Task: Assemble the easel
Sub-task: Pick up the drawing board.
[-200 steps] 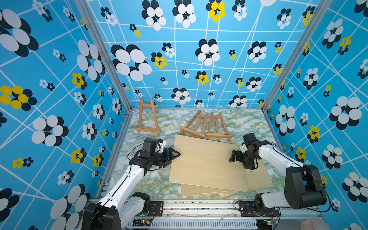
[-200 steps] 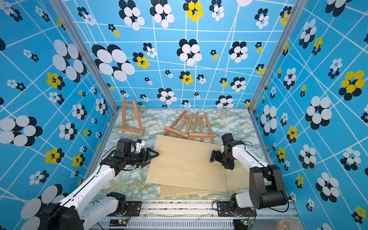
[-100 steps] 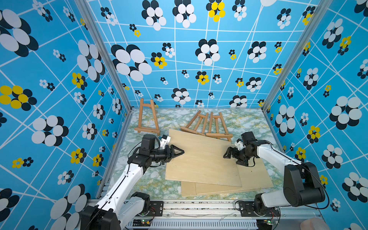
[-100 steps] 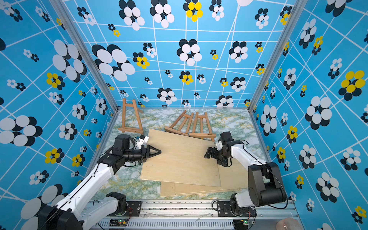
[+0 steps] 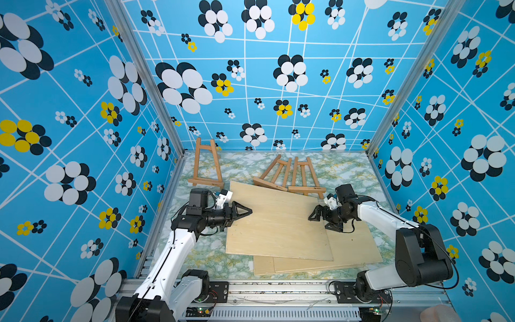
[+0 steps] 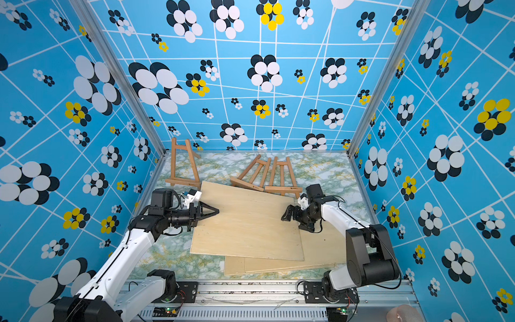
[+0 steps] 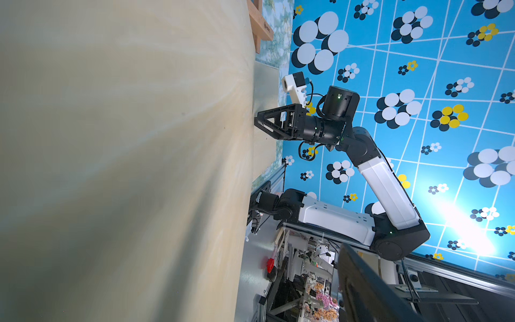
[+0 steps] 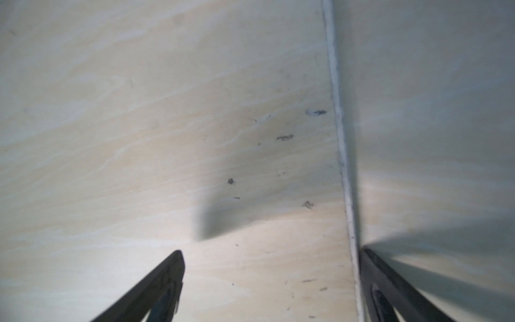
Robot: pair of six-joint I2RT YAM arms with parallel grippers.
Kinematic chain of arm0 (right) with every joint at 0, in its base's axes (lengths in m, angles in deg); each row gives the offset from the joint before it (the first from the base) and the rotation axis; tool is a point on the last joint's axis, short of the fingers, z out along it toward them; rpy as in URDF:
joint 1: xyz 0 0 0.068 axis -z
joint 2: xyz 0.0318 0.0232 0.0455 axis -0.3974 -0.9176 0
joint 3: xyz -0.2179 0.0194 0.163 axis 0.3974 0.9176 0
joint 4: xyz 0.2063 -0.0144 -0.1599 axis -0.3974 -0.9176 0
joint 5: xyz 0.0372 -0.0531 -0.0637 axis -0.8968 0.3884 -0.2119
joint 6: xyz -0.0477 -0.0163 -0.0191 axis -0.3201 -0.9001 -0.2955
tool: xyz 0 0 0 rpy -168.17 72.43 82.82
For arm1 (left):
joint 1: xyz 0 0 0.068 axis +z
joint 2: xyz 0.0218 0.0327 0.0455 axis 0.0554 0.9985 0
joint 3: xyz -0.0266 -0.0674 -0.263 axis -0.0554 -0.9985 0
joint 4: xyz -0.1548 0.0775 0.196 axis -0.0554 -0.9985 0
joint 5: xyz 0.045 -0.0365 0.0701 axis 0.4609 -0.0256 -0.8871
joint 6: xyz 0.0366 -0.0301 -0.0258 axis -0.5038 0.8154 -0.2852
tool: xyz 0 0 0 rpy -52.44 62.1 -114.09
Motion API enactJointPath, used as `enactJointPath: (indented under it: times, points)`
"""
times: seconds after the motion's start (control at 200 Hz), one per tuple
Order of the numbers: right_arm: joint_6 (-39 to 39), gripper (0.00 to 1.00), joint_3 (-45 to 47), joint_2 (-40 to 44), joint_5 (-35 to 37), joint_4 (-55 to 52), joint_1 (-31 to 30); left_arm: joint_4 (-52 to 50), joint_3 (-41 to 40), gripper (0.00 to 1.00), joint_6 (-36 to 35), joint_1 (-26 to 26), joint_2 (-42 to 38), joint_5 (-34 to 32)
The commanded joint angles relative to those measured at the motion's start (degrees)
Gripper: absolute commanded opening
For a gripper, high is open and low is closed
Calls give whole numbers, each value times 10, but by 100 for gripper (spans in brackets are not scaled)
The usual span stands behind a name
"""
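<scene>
Bracketing top plywood board (image 5: 278, 223): my left claw (image 5: 249, 212) at left edge, opening unclear; right claw (image 5: 322, 223) wide, empty, astride right edge. Upright easel (image 5: 206, 183) rear-left on worktop (image 5: 211, 262). Next, likely: pinch, carry board there.

This is a robotics lab cell. Two white-and-black arms (image 5: 381, 220) are bolted to an aluminium rail (image 5: 278, 290) at the edge of a marble-patterned desk (image 5: 342, 167), boxed in by aluminium posts (image 5: 145, 78) and printed flower-pattern panels (image 5: 278, 83). Behind the right gripper (image 7: 263, 128), past its arm's base, cluttered racks (image 7: 306, 264) of parts and cables stand outside the enclosure.
</scene>
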Motion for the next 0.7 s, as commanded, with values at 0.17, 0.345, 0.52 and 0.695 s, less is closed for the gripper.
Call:
enactJointPath:
  times: [0.17, 0.345, 0.52, 0.695]
  points:
    - [-11, 99, 6, -16, -20, 13, -6, -2, 43, 79, -5, 21, -20, 75]
    - [-13, 100, 4, -16, -18, 13, -6, -20, 47, 70, -16, 27, -17, 79]
    - [-14, 100, 3, -17, -17, 12, -6, -32, 57, 65, -24, 30, -17, 83]
    - [-16, 100, 2, -16, -15, 9, -6, -62, 69, 53, -48, 33, -11, 78]
